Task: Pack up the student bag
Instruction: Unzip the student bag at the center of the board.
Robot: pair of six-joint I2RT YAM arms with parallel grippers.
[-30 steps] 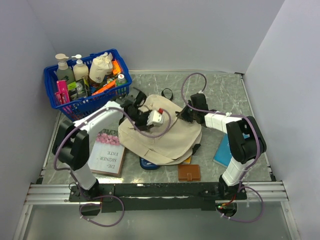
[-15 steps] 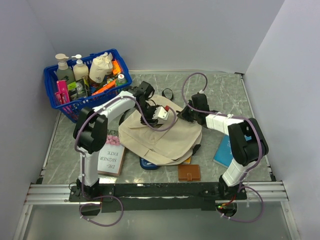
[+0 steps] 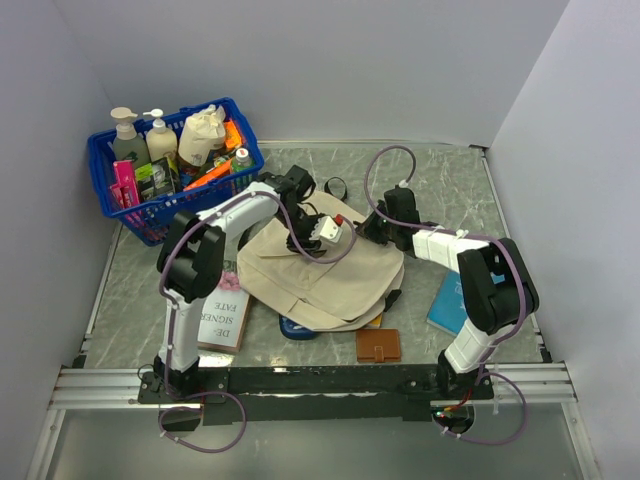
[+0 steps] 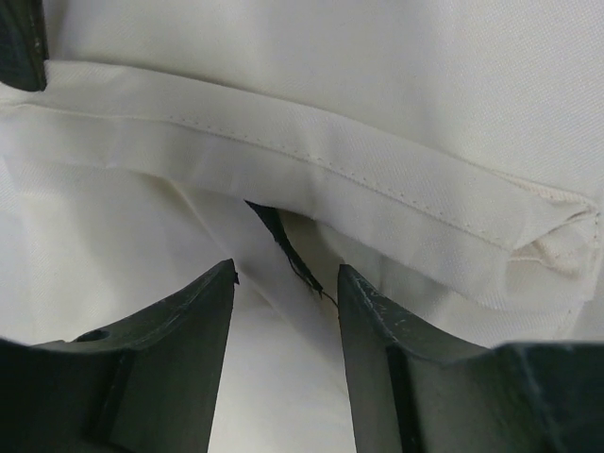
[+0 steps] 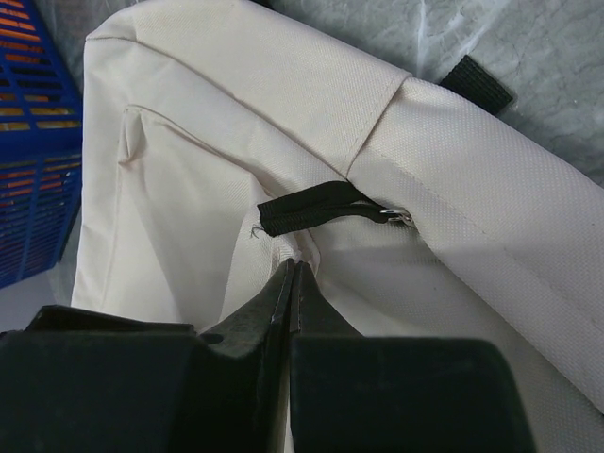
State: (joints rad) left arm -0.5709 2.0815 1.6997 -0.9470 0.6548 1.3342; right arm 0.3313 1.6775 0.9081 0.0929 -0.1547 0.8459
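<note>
Student bag (image 3: 330,270) between book (image 3: 220,318) and blue notebook (image 3: 448,302); basket (image 3: 150,195) behind; left jaws parted, right jaws clenched

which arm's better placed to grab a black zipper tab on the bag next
Left, probably: the left end effector is open with a black tab just ahead of the gap. The right end effector is shut against the bag and would have to open first.

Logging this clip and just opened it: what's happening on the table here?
Both arms are at the student bag, lying mid-table. The left gripper is open above its fabric, holding nothing. The right gripper is shut, tips against the fabric beside a black pull tab. A book and a brown wallet lie outside the bag.
</note>
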